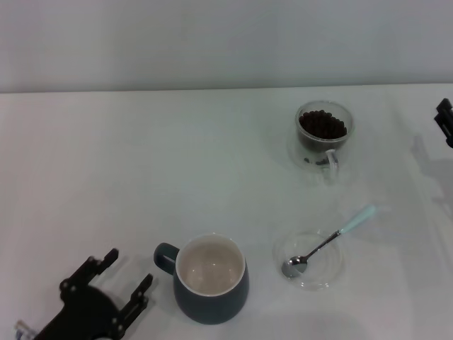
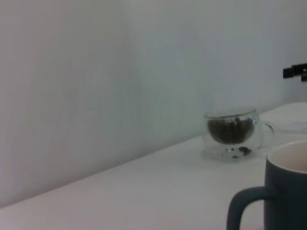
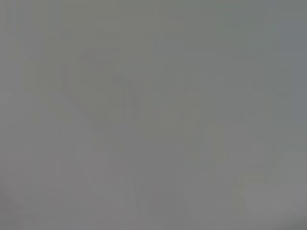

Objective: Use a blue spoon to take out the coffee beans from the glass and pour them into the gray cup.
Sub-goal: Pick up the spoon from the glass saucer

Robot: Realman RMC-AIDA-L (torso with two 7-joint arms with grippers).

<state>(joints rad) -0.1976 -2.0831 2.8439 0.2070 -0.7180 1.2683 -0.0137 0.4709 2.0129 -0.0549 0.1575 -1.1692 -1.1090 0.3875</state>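
The right wrist view gave only a flat gray blur with nothing to make out. The right gripper (image 1: 445, 120) was cut off by the head view's edge, its fingers unseen. In the left wrist view the gray cup (image 2: 283, 191) was cropped, and a dark sliver (image 2: 295, 72) was perhaps that gripper.

two arms low and moving at the edges

the left gripper (image 1: 126, 275) sits at the near left of the head view, its black body angled up and to the right, two fingers (image 1: 106, 258) spread apart with nothing between them, moving low near the surface. the right gripper (image 1: 444, 120) barely shows at the far right edge, only a small black piece of it in sight, too little to tell how its fingers stand. the same black tip appears far off in the left wrist view (image 2: 295, 72). the right wrist view shows none of the arm itself.
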